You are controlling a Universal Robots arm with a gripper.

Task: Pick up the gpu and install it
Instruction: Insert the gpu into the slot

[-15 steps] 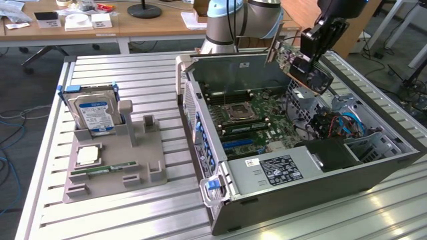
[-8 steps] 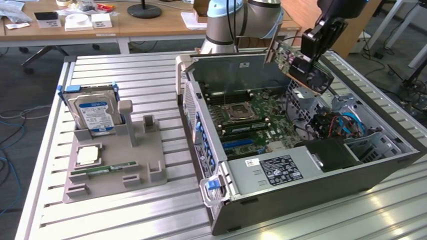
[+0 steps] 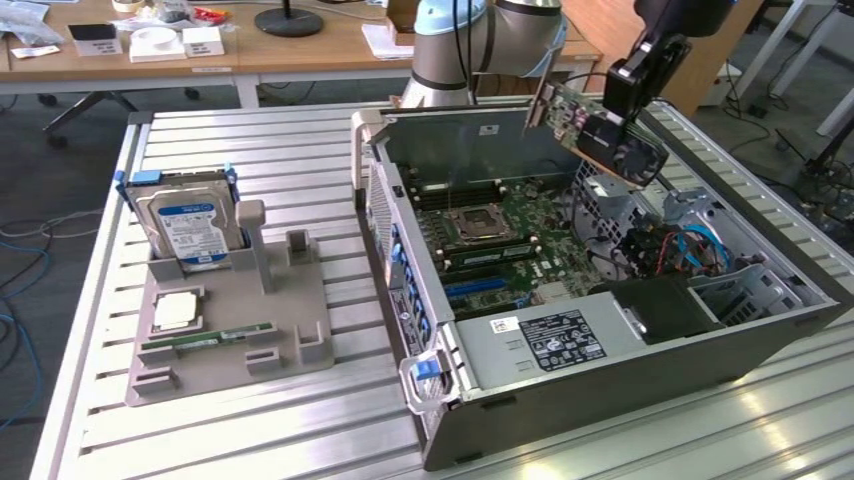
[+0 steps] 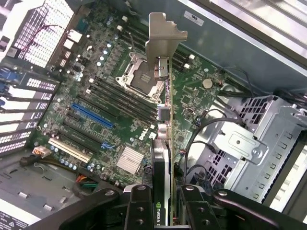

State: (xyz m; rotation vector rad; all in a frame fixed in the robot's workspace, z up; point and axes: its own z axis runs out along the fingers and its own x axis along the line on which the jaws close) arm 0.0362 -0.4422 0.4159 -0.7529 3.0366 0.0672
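Note:
The gpu, a green card with a black cooler, hangs tilted in the air over the far right part of the open computer case. My gripper is shut on it from above. In the wrist view the gpu is seen edge-on, its silver end bracket pointing away from the gripper, whose black fingers clamp the card on both faces. Below it lies the motherboard with its blue slot and black slots, some way off from the card.
A grey fixture tray at the exterior view's left holds a silver hard drive, a processor and a memory stick. Inside the case stand a metal drive cage and cables. Wooden desks stand behind the table.

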